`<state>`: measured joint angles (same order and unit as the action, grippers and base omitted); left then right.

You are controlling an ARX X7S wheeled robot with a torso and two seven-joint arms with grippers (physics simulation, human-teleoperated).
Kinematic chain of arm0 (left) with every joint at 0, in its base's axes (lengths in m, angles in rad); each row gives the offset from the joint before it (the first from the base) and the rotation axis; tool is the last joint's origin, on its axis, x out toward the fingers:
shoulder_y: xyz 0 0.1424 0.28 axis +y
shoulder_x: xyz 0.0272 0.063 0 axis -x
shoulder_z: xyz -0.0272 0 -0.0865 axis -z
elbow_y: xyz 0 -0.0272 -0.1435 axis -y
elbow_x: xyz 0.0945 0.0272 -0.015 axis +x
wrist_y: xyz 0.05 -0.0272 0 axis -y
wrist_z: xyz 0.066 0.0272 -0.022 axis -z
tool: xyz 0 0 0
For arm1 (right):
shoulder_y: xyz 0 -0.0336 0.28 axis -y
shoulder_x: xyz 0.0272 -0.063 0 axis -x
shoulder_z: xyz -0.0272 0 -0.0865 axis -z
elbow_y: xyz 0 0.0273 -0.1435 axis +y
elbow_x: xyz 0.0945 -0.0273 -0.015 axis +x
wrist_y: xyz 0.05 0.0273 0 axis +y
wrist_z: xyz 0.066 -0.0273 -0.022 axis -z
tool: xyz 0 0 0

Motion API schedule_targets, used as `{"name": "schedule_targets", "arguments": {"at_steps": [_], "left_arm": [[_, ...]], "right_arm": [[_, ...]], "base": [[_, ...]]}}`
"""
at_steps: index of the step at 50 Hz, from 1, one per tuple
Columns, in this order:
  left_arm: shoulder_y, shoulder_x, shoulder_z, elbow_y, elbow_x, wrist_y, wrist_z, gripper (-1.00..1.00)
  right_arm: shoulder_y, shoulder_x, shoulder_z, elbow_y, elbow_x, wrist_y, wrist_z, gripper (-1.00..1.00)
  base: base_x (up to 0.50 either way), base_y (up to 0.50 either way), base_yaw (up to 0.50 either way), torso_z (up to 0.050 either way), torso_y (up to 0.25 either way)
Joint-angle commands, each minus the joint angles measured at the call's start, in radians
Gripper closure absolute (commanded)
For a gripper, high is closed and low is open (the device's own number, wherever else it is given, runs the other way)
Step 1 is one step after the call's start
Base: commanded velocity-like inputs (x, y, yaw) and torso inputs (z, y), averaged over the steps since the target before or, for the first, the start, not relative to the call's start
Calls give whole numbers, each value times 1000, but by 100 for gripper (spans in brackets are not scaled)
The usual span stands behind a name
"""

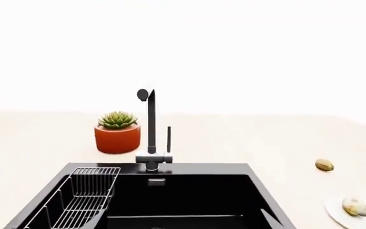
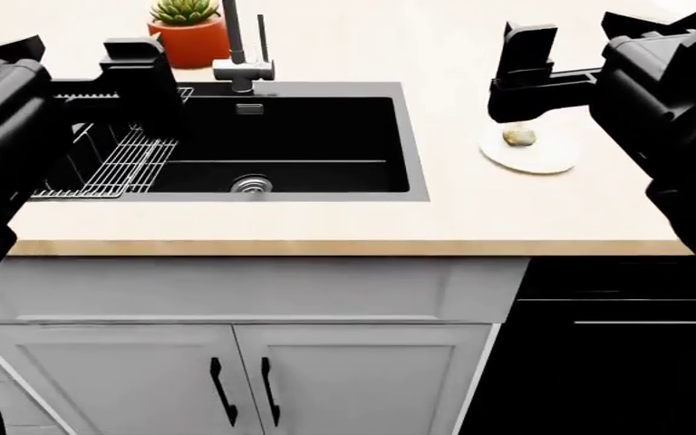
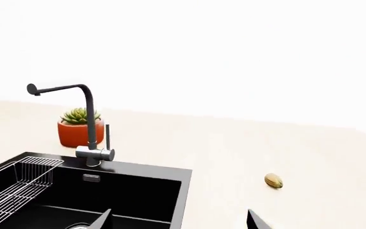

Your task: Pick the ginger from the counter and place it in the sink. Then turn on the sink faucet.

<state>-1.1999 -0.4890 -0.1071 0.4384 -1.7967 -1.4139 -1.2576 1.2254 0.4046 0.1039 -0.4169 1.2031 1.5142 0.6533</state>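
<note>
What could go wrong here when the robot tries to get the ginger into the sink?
The ginger sits on a small white plate, so a clumsy grab might push the plate across the counter. A tan nut-like thing lies nearby and could be picked by mistake. Later, the faucet lever is thin, and the potted succulent stands right beside it, easy to bump.

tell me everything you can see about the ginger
The ginger is a small, knobbly, pale beige-yellow lump. It lies on a round white plate on the counter, right of the sink and apart from it. The right gripper is above and behind it, not touching. In the left wrist view the ginger looks lumpy and slightly glossy.
</note>
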Motion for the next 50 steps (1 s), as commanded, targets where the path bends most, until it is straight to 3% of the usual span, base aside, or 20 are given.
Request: {"name": "schedule_targets", "arguments": {"at_steps": [1,18,33,50], "left_arm": [[-33,-30,3,21,-16,18,-11,-100],[-5,-48,7,39,3,40,11,-100],[11,-55,13,49,40,52,48,-100],[15,-73,19,54,38,72,48,-100]], "right_arm": [[38,18,-9,39,62,-6,34,-100],[13,47,-58,23,65,-62,14,-100],[3,64,-76,34,97,-78,18,-100],[-1,81,-103,33,103,-104,21,-100]], "base": [[94,0,0,0,0],[489,-6,0,0,0],[19,-205,0,0,0],[500,-140,0,0,1]]}}
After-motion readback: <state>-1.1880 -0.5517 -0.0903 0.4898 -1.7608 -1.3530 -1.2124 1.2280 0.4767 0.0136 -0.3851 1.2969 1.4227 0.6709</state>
